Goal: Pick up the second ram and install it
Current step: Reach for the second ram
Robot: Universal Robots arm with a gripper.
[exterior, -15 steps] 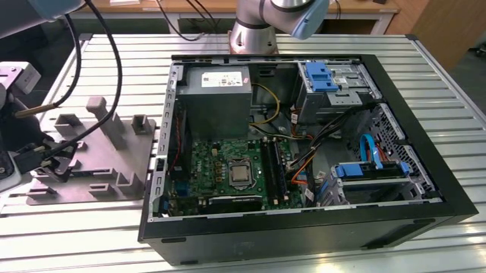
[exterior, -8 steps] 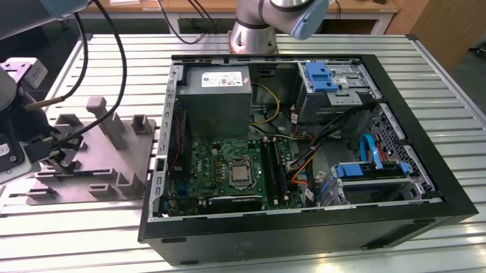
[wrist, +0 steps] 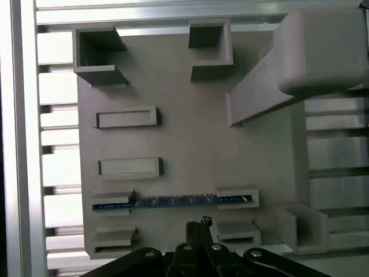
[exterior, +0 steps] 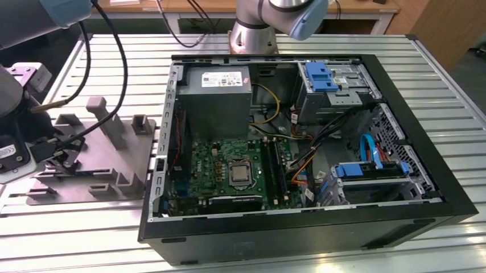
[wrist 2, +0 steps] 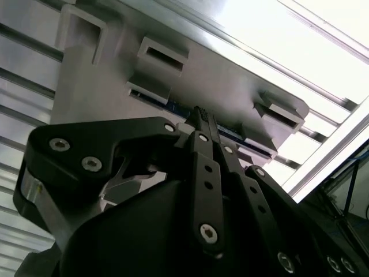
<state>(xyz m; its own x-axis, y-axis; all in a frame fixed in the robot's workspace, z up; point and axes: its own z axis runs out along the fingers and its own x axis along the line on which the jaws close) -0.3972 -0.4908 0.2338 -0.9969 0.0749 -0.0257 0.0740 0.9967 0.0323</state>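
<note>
Second ram (wrist: 173, 201) edgewise in grey fixture (wrist: 190, 144)

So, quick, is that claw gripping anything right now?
Gripper: closed, holding nothing; its tips are close to the memory stick, which is lying in the grey holder.

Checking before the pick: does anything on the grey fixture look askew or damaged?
Nothing stands out. The second ram sits straight on edge, spanning its two slotted tabs on the grey fixture, with no visible damage. The shut gripper is close beside it.
</note>
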